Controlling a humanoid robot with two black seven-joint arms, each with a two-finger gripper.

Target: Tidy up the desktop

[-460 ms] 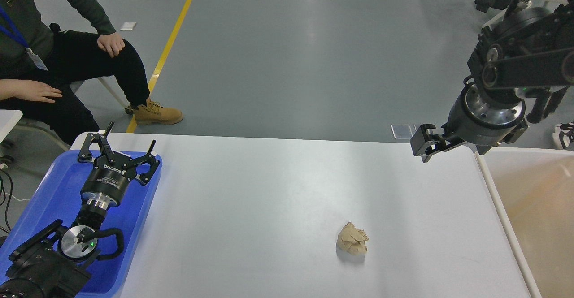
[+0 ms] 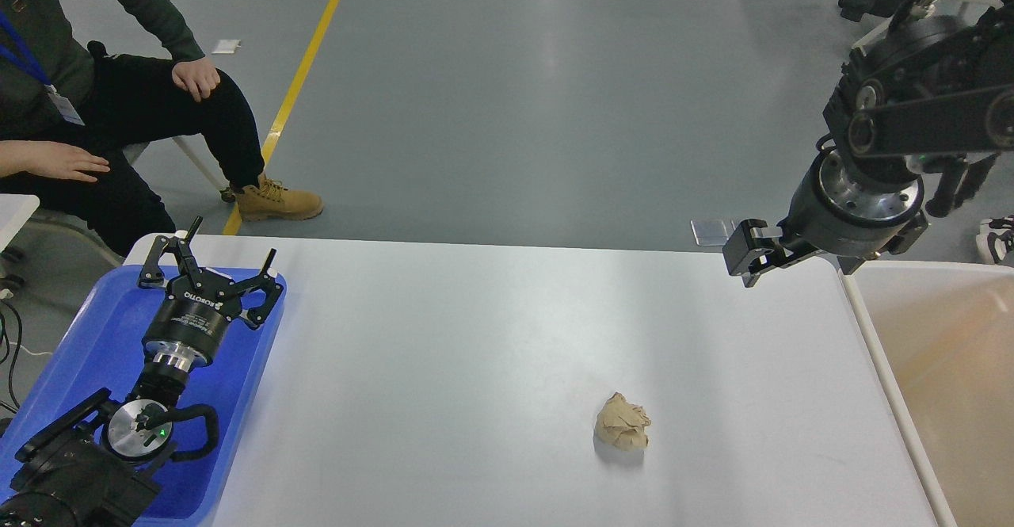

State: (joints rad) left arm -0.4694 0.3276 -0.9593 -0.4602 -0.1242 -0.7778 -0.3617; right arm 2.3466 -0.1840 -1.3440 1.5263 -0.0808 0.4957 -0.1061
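Observation:
The white desktop [image 2: 491, 337] fills the lower part of the head view. A crumpled tan paper ball [image 2: 622, 423] lies on it, right of the middle and toward the near edge. My left gripper [image 2: 224, 253] is open and empty, hovering over the far end of the blue tray, far left of the ball. My right gripper [image 2: 747, 253] hangs above the desktop's far right corner, well beyond the ball. It looks dark, but its fingers can be told apart.
A blue plastic tray [image 2: 103, 337] sits at the desktop's left end under my left arm. An off-white bin [image 2: 875, 345] with a thick rim stands against the right end. A seated person [image 2: 119, 107] is beyond the far left corner.

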